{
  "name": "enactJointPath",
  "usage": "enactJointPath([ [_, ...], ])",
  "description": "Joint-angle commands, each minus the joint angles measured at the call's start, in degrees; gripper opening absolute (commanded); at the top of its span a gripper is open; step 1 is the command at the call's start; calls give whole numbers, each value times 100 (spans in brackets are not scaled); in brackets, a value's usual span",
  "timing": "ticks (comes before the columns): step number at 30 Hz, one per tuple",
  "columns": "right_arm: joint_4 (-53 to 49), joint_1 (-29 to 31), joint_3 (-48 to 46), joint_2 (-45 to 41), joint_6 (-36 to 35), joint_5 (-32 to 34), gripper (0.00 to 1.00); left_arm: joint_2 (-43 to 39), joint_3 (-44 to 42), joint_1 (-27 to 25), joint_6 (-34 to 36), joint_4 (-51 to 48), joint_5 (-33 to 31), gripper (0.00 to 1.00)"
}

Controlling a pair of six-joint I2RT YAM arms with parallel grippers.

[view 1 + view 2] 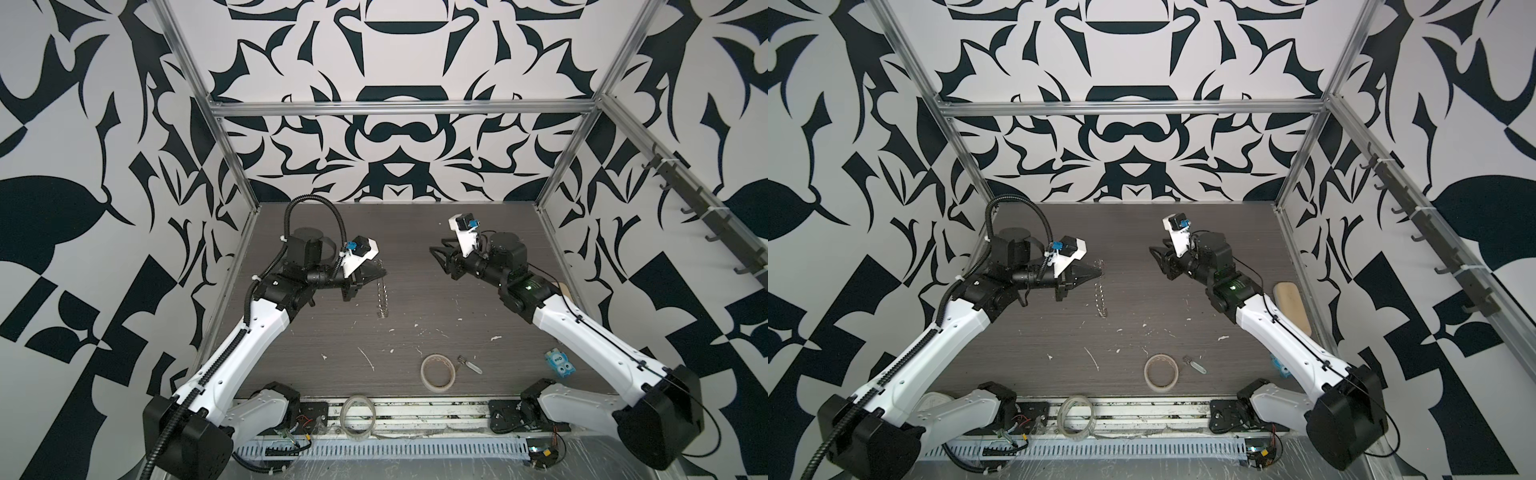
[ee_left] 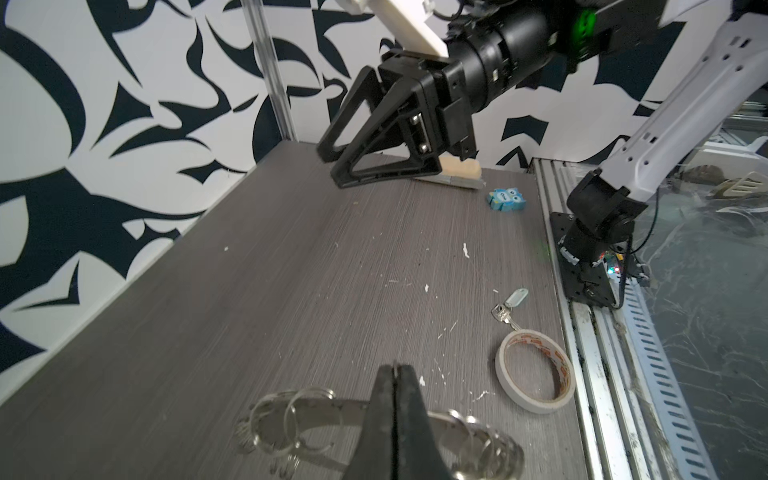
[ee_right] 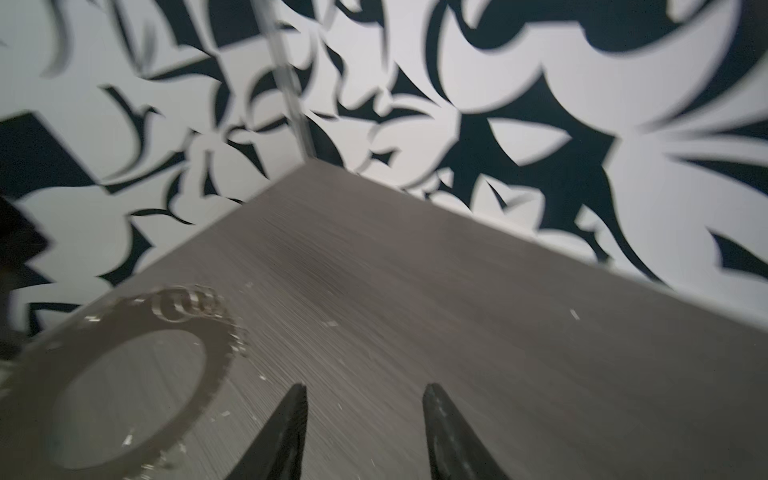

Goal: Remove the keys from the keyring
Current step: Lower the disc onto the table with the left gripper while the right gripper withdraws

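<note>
The keyring (image 1: pixel 382 297), a large flat hoop with small silver rings threaded on it, hangs edge-on from my left gripper (image 1: pixel 381 273), which is shut on its upper part. Its lower end is near the table. The left wrist view shows the keyring (image 2: pixel 291 409) on both sides of the shut left gripper (image 2: pixel 395 368). My right gripper (image 1: pixel 435 254) is open and empty, to the right of the ring and apart from it. In the blurred right wrist view the keyring (image 3: pixel 183 309) lies off to one side of the right gripper (image 3: pixel 365 390). A small silvery key (image 1: pixel 469 365) lies on the table beside a beige tape roll.
A beige tape roll (image 1: pixel 437 372) lies near the front of the grey table (image 1: pixel 415 232), and a clear tape roll (image 1: pixel 358 417) sits on the front rail. A blue owl figure (image 1: pixel 561 365) lies under the right arm. A beige block (image 1: pixel 1291 305) rests by the right wall.
</note>
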Motion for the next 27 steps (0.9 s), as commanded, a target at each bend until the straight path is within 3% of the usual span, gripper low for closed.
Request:
enactJointPath([
  [1,-1722,-17,149,-52,846,1649,49,84,-163,24,-44,-321,-512,0],
  [3,-1764,-26,-115,-45,1298,1729,50,160,-280,19,-232,-374,-706,0],
  [8,-1841,-35,-383,113,1582,1821,54,185,-764,-2,-414,-129,-835,0],
  [13,-1858,-73,-560,237,1990,1997,65,264,-1071,-36,-551,-17,-1011,0],
  [17,-1688,-140,-628,404,2110,1923,67,485,-1581,-52,-972,1032,-679,0],
  [27,-1803,-286,-558,512,2129,1982,70,1775,-1133,-508,-1298,1380,-1107,0],
])
